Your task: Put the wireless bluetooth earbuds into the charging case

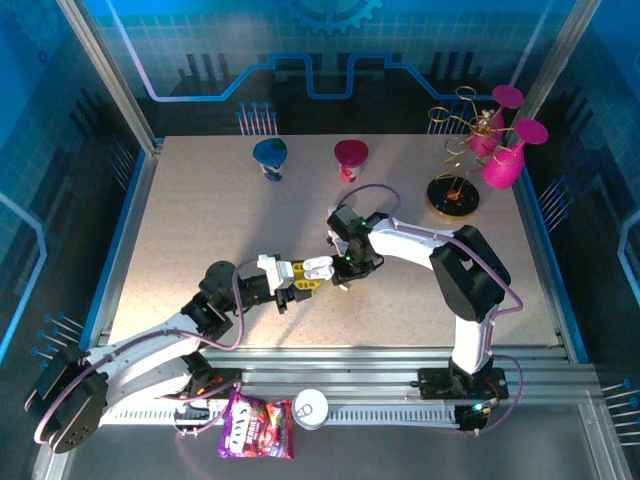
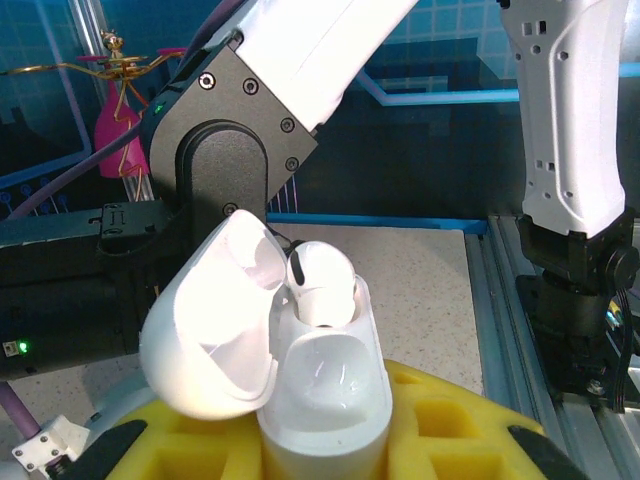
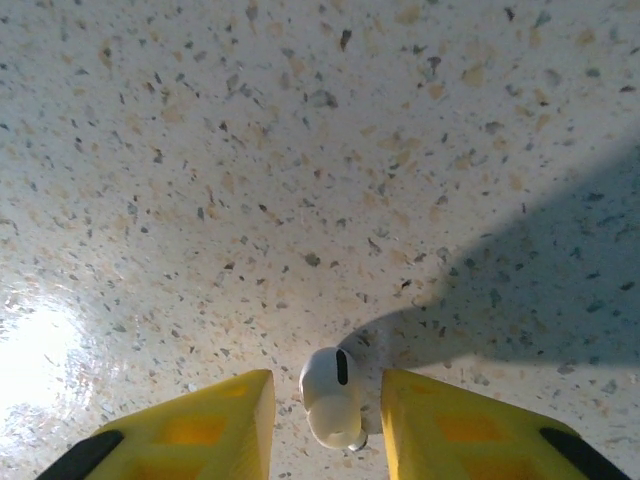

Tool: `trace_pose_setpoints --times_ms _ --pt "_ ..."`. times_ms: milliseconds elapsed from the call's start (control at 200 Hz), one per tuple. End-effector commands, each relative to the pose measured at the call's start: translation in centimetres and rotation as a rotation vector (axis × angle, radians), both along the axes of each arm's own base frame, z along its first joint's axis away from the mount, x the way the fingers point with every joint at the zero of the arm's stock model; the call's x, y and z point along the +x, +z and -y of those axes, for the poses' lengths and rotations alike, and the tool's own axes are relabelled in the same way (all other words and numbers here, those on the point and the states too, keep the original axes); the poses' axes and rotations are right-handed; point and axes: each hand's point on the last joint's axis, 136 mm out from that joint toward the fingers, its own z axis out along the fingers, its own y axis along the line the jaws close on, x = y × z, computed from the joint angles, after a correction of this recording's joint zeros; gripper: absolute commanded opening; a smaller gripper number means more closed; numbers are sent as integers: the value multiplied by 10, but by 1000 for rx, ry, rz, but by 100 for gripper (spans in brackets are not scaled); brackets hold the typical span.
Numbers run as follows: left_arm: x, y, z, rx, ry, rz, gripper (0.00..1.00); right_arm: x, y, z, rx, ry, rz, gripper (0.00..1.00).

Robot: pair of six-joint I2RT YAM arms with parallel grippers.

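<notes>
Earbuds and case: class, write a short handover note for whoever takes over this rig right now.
Left pincer: shut on the open case.
Right pincer: open, straddling a loose earbud on the table, not touching it.
Done: first earbud sits in the case.
Left: grip the loose earbud, carry it over, and seat it beside the first.

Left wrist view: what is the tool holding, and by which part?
The left tool holds the open charging case by its lower body, between its yellow fingers; one earbud sits inside.
</notes>
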Motion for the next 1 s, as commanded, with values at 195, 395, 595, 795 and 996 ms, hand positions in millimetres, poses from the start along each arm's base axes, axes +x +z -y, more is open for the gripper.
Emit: trace_pose_setpoints --times_ms 195,395,595,795,996 --pt "-2 9 1 -22 -16 32 0 -2 -12 0 -48 -22 -44 31" --pt "-3 7 0 -21 -16 28 0 -1 -16 2 -47 -41 -40 30" --pt "-3 7 1 -24 -19 25 0 1 -9 -4 -7 -51 -28 30" --pt "-3 7 2 -26 -22 23 0 1 -12 -2 -23 -52 -33 23" --pt "0 4 1 -24 -6 18 0 1 9 -4 86 -84 3 22"
